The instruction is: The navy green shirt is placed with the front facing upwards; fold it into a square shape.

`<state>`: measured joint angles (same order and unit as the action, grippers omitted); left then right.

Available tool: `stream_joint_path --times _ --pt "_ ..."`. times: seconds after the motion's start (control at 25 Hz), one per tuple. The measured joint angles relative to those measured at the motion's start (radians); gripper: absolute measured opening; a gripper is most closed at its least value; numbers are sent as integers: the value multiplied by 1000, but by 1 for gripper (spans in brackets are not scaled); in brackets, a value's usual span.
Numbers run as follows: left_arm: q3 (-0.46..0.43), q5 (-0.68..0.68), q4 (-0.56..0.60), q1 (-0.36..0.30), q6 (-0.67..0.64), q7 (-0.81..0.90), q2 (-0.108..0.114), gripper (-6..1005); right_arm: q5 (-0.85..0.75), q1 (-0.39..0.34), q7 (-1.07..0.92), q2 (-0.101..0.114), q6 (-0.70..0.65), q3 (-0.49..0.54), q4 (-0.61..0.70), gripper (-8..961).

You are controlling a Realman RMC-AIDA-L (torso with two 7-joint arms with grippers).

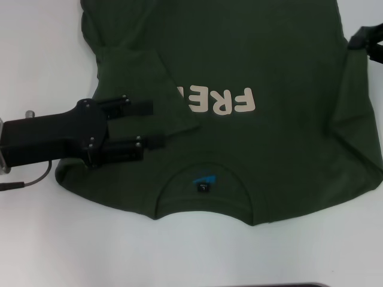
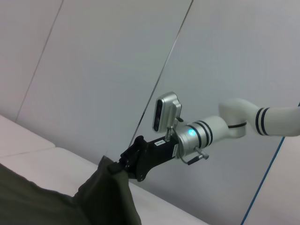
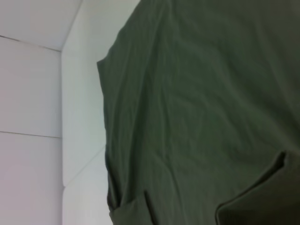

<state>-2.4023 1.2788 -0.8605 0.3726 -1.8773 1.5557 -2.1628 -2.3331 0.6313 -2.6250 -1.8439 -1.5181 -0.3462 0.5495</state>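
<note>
White worktop (image 1: 48, 239) under shirt (image 1: 269, 54); left hand (image 1: 157, 124) spread wide over folded sleeve; left wrist view shows right hand (image 2: 123, 161) gripping shirt edge before grey wall (image 2: 93, 70).

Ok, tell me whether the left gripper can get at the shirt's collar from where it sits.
Probably yes. The left gripper, jaws apart, sits over the folded-in sleeve of the navy green shirt, and only flat fabric lies between it and the collar. The right gripper is off at the far edge.

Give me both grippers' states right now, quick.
Left gripper: open, holding nothing, over the folded-in sleeve of the navy green shirt.
Right gripper: shut on the shirt's edge, lifting it off the table.
</note>
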Motion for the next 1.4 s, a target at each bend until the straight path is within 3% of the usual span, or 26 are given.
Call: stream_joint_path --times 0.56,1.4 --pt "-9 25 -2 2 2 0 0 785 81 -8 42 -55 84 -2 -47 21" --pt "-24 25 -2 3 12 6 0 784 83 20 121 -108 164 -3 -99 45"
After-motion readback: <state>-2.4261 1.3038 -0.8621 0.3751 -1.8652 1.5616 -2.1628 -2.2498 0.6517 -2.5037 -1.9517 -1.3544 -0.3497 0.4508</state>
